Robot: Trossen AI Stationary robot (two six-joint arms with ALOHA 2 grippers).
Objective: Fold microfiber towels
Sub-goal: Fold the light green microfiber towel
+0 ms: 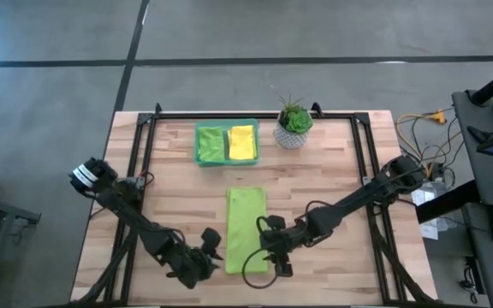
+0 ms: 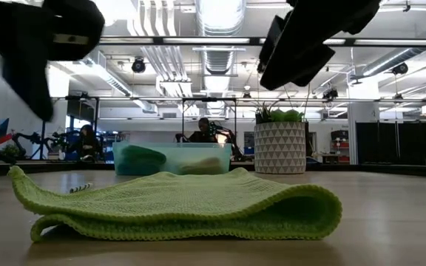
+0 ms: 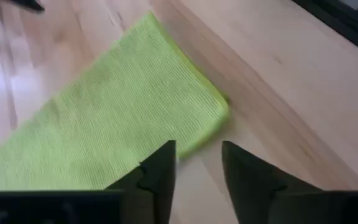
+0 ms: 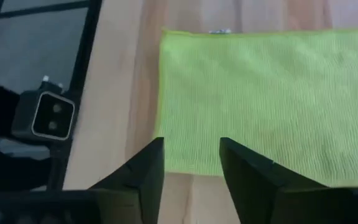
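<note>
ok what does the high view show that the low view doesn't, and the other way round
Only the high view shows both grippers whole, the left gripper and right gripper open at the near end of the folded lime green towel, and a yellow towel beside a green one in the tray. Only the low view shows the towel's doubled layers with the fold's rounded edge, and people at desks in the room behind. Both show the towel, the tray and the potted plant.

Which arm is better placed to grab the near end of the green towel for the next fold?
Roughly even; slight edge right. The right gripper hangs open over the lime green towel edge, while the left gripper, also open, sits just off its corner.
</note>
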